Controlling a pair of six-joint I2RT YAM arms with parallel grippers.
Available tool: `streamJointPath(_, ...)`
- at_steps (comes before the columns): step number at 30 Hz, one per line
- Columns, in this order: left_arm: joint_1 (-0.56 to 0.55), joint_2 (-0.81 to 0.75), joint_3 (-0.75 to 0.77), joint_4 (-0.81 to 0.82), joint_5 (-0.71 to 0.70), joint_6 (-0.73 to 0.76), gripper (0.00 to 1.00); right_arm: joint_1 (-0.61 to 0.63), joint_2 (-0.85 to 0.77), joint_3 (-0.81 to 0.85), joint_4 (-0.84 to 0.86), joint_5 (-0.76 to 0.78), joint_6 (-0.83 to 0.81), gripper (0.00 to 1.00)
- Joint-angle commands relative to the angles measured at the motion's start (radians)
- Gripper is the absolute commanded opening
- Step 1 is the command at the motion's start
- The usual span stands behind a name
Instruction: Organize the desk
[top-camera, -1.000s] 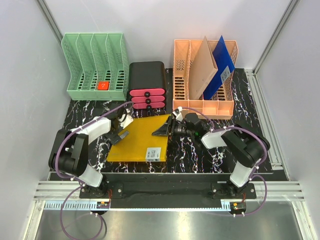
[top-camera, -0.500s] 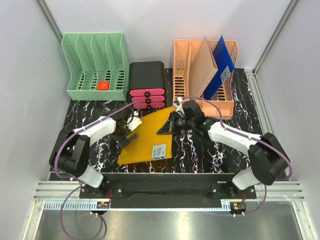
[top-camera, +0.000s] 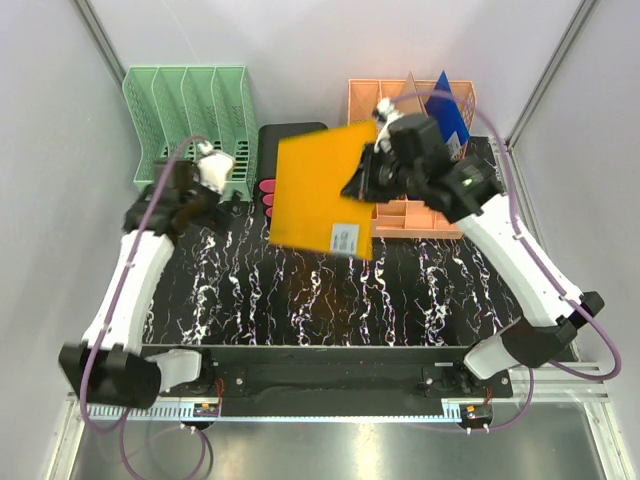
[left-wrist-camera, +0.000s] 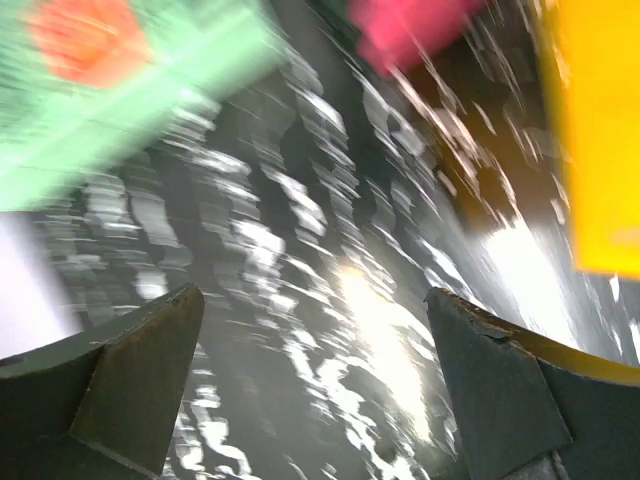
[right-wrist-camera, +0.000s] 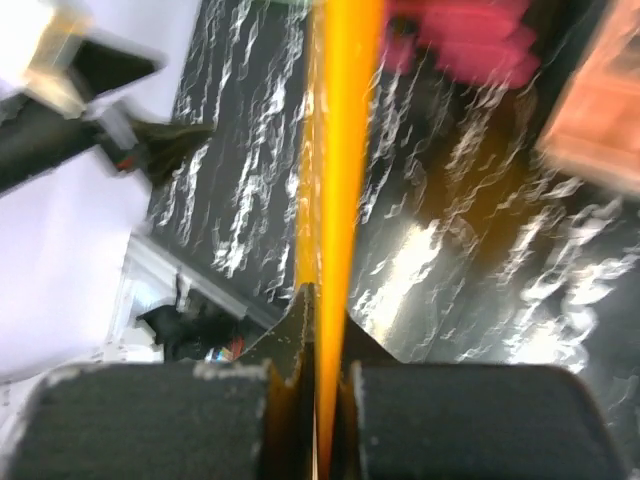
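The desk (top-camera: 300, 290) is a black tabletop with white veining. A yellow folder (top-camera: 320, 190) with a white label hangs in the air above its back part, in front of the black drawer unit. My right gripper (top-camera: 365, 185) is shut on the folder's right edge. In the right wrist view the folder (right-wrist-camera: 340, 150) runs edge-on up from the shut right gripper (right-wrist-camera: 325, 300). My left gripper (top-camera: 205, 190) is raised near the green rack, apart from the folder. In the left wrist view the left gripper (left-wrist-camera: 312, 292) is open and empty above the desk (left-wrist-camera: 300, 250).
A green file rack (top-camera: 190, 110) stands at the back left, with a red item (left-wrist-camera: 85, 35) in it. The black unit with pink drawers (top-camera: 268, 160) is at the back centre. An orange rack (top-camera: 420, 215) holds a tan folder (top-camera: 415, 90) and a blue folder (top-camera: 455, 115).
My right gripper shut on the yellow folder and lifted it off the desk, up and toward the back. The left arm rose and swung back toward the green rack.
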Motion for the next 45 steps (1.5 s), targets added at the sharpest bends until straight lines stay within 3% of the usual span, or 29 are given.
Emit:
streamJointPath(1,0.07,-0.103,0.031,-0.013,0.072,-0.025,0.99,-0.034,0.136,0.347,-0.321,0.195,-0.167,0.0)
streamJointPath(6,0.097,-0.15,-0.076,-0.017,0.088,-0.022,0.99,-0.094,0.366,0.834,-0.554,0.266,-0.24,0.0)
streamJointPath(10,0.113,-0.169,-0.128,-0.01,0.099,-0.025,0.99,-0.174,0.382,0.828,-0.525,0.264,-0.242,0.0)
streamJointPath(19,0.123,-0.135,-0.182,0.017,0.104,-0.028,0.99,-0.196,0.409,0.829,-0.464,0.365,-0.273,0.0)
streamJointPath(27,0.126,-0.103,-0.211,0.039,0.108,-0.028,0.99,-0.254,0.369,0.797,-0.395,0.319,-0.271,0.0)
streamJointPath(45,0.128,-0.071,-0.245,0.057,0.104,-0.008,0.99,-0.274,0.566,0.845,-0.296,0.27,-0.306,0.0)
